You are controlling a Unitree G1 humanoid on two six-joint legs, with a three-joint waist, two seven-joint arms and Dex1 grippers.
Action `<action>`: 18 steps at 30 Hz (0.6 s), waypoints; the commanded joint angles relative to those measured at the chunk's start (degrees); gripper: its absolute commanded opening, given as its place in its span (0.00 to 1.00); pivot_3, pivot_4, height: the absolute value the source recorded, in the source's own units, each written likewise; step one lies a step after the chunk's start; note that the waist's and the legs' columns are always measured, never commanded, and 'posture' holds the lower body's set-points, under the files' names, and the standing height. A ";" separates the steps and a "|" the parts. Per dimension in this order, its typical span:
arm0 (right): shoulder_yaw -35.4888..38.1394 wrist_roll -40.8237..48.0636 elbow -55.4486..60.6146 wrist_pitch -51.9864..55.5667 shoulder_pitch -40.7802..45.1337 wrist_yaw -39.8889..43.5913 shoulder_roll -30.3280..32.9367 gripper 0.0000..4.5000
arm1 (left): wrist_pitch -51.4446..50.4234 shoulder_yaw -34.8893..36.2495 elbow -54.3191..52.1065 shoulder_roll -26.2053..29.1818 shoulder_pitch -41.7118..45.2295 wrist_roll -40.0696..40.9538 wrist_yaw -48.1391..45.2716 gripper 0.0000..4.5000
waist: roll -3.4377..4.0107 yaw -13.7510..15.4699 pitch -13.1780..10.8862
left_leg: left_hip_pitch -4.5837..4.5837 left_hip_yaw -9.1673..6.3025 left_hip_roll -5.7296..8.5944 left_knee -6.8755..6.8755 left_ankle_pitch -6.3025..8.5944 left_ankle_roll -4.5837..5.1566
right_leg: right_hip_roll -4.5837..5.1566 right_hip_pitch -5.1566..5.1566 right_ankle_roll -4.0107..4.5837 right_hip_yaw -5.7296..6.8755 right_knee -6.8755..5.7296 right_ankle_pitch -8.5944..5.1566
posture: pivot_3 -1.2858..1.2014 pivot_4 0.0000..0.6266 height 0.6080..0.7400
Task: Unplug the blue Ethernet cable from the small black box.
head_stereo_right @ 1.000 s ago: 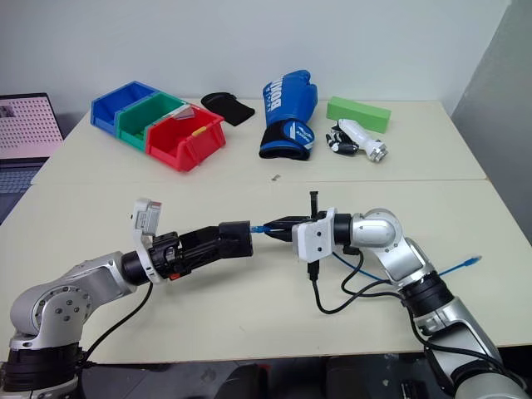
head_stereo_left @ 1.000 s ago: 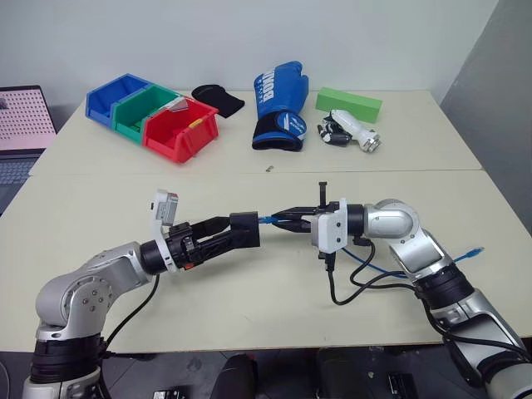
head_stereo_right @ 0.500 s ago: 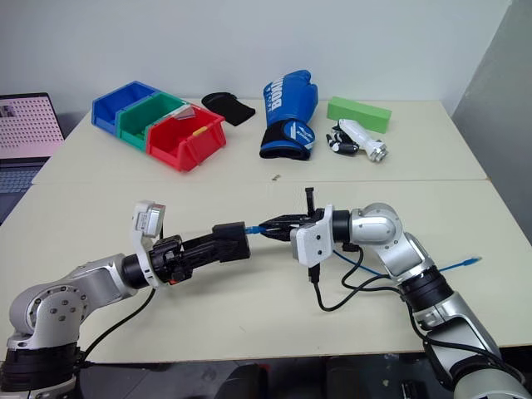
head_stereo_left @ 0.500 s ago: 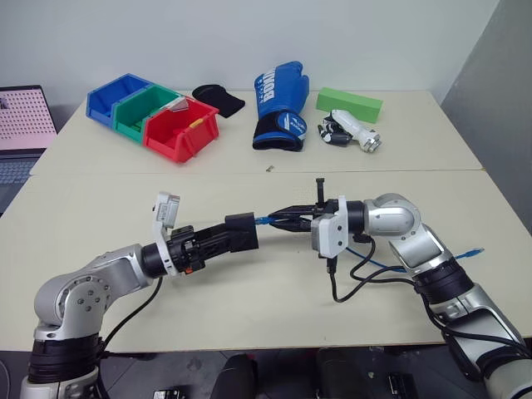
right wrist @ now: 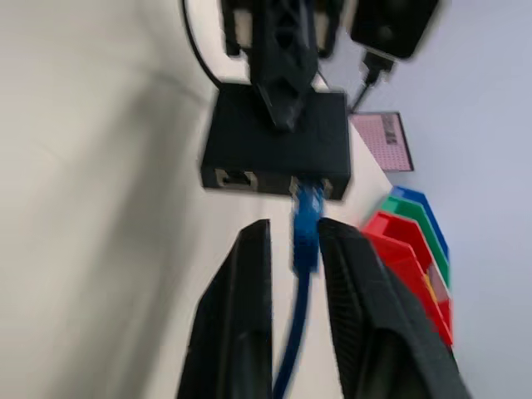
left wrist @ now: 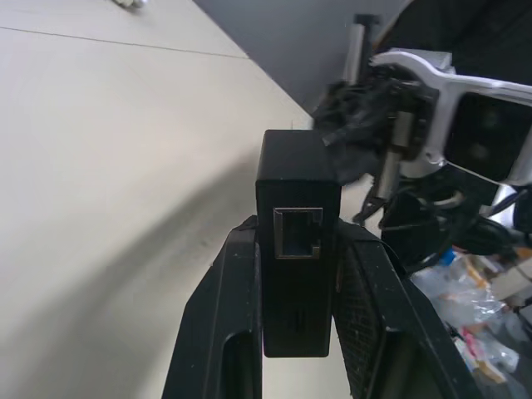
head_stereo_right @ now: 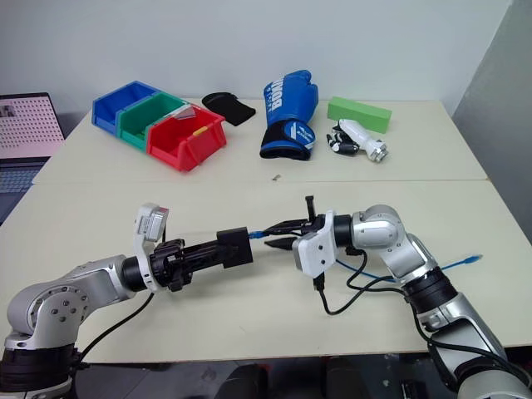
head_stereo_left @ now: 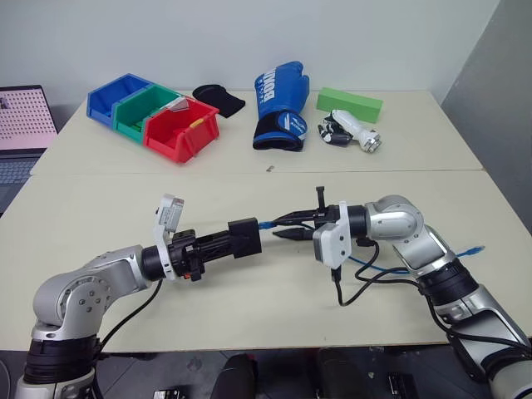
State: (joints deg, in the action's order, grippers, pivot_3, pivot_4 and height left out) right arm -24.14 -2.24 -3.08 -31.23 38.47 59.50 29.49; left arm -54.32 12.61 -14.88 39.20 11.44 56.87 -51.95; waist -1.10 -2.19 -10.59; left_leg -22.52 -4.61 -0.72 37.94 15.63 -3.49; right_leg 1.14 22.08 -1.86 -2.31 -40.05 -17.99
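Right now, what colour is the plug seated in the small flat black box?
Bright blue, matching its thin Ethernet cable; clearest in the right wrist view.

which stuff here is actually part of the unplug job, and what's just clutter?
In play:
- small black box, clamped in the left pincer
- blue Ethernet cable, plug at the box's edge, between the right pincer's parted fingers

Clutter:
- red, green and blue bins
- blue boxing glove
- green block
- black pad
- laptop
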 commanded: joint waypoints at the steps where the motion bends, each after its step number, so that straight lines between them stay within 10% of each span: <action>1: 2.06 9.01 7.45 9.86 -1.62 5.14 3.72 0.42 | 2.82 -1.05 -0.52 0.80 1.65 -2.05 -1.88 0.18 | 0.00 0.27 0.00 | -0.01 -0.01 0.02 0.00 0.00 0.00 | 0.00 0.00 0.00 0.01 0.00 0.00 | 0.52 0.24 1.00; 8: 10.19 39.37 20.64 56.84 -4.42 -1.96 5.93 0.56 | 9.56 -5.92 -1.37 3.91 2.13 -9.20 -9.00 0.18 | 0.00 0.49 0.00 | -0.03 -0.05 0.01 0.02 0.00 0.01 | 0.08 -0.04 0.01 -0.01 0.04 0.00 | 0.52 0.24 1.00; 18: 14.81 53.94 19.50 80.52 -5.81 -11.93 -0.80 0.56 | 13.51 -8.51 0.64 5.37 5.86 -12.25 -15.47 0.18 | 0.01 0.33 -0.01 | -0.09 -0.03 0.05 -0.02 0.01 0.03 | -0.07 0.02 0.04 0.02 0.05 -0.02 | 0.52 0.24 1.00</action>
State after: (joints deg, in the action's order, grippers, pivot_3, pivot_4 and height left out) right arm -11.04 50.23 15.51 47.63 32.52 47.65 29.16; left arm -41.81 4.12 -14.70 43.86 15.80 44.69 -65.77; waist -1.09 -1.86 -10.59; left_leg -22.61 -4.62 -0.64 37.93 15.65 -3.46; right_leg 1.07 22.11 -1.83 -2.29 -40.00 -18.01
